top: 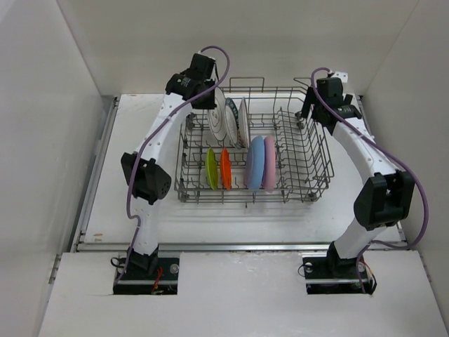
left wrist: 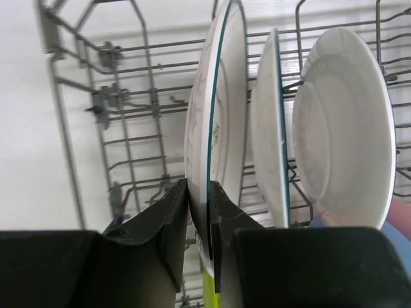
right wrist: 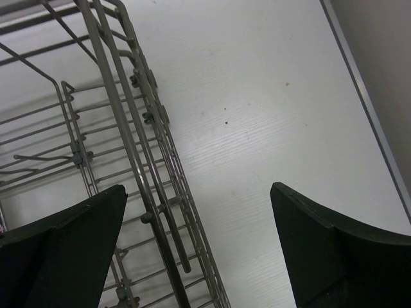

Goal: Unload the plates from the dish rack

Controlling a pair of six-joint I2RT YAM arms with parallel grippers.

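At the far-left corner of the dish rack (top: 319, 165), the left gripper (left wrist: 198, 192) is clamped on the rim of the first white plate (left wrist: 225, 96), one finger on each face; the plate stands upright on edge, and whether its bottom has left the tines I cannot tell. Just to its right stand the second white plate (left wrist: 270, 141) and the third white plate (left wrist: 343, 128), both upright, close to one another but apart. Along the near row, seen from above, come the lime green plate (top: 211, 168), the orange plate (top: 226, 168), the light blue plate (top: 255, 163) and the pink plate (top: 270, 163); the last two look to be touching. All seven plates sit inside the rack, so the unloading seems to be at its very first plate, at the grasp-and-lift step.

Next, as I judge it, comes a straight upward draw, keeping the plate in its own plane so that it clears the tines and the tall wire side without knocking its neighbour; a pinch on a smooth rim may slip if the plate is swung too soon.

Over at the far-right corner, the right gripper (right wrist: 196, 192) hangs spread wide and holds nothing; the rack's right wall runs between its fingers, with bare table (right wrist: 270, 96) beyond.
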